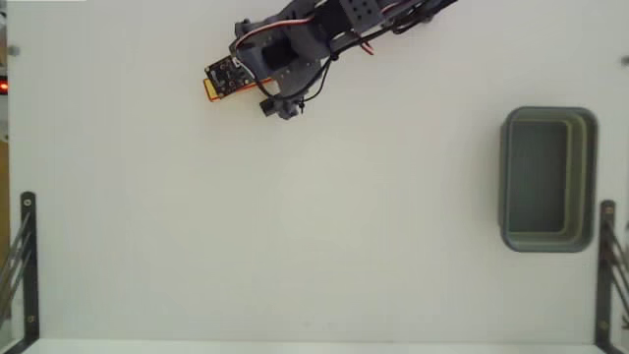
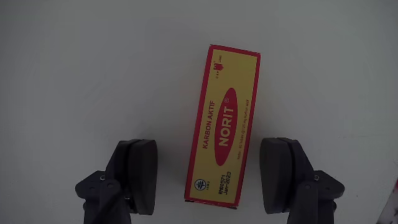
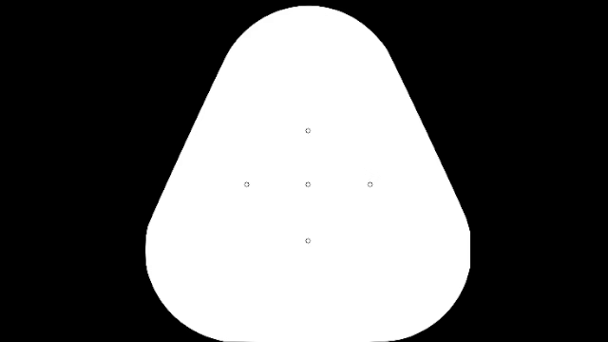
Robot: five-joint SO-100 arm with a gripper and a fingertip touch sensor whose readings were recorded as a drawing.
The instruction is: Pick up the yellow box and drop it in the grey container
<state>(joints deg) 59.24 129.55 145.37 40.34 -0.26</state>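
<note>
— So, where does the yellow box lie relative to the gripper?

— Right between its two fingers in the wrist view. The box lies flat on the white table, face up, its red oval label reading along its length. Its near end sits level with the dark finger pads, and its far end reaches away from the gripper toward the top of the picture.

— Are the fingers touching it?

— No. They stand spread wide, one on each side of the box, with bare table showing between each pad and the box's long edges. The box sits roughly midway between them and leans slightly, its far end tipped toward the right of that view.

— And from the fixed view?

— The arm comes in from the top edge, and the gripper is over the box. Only a sliver of the yellow box peeks out at the left of the gripper's body; the rest is covered by it.

— Where is the grey container?

— Well apart from the box, far off to the right in the fixed view and lower in the picture, near the right edge. It stands upright with its opening facing up, and its interior shows nothing inside.
</note>
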